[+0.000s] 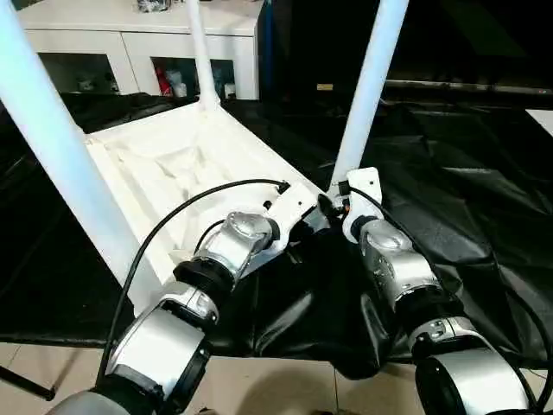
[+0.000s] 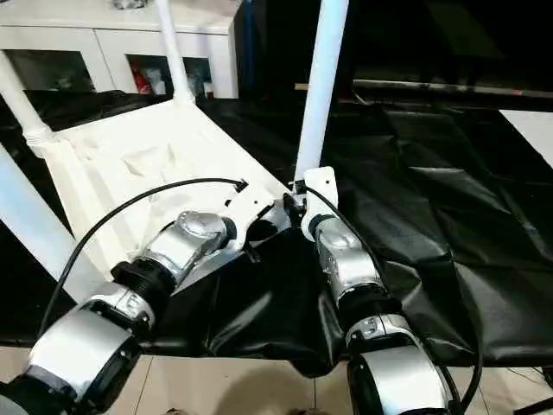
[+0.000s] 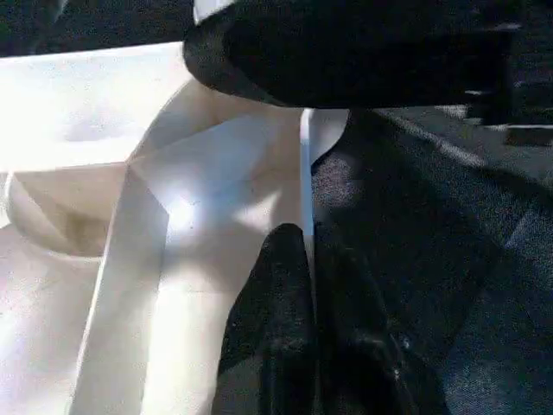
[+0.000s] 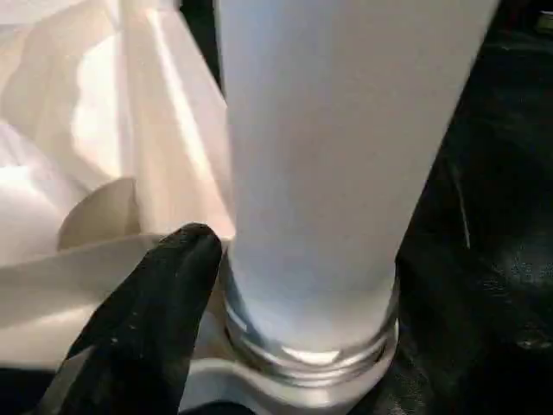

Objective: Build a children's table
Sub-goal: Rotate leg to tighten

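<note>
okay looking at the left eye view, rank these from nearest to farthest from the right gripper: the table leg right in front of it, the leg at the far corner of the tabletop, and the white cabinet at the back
1. The near leg, standing in the corner socket right at the right gripper.
2. The far-corner leg, across the upturned tabletop, toward the robot's left.
3. The white cabinet, behind that leg, against the back.

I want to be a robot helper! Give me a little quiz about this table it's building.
1. True or false: the tabletop lies with its ribbed underside facing up.
2. In the right eye view, how many legs stand up from the tabletop? A: two. B: three. C: four.
3. Fill in the missing word: the tabletop lies on a ____ sheet.

Key: 1 true. 2 C. 3 black.
</note>
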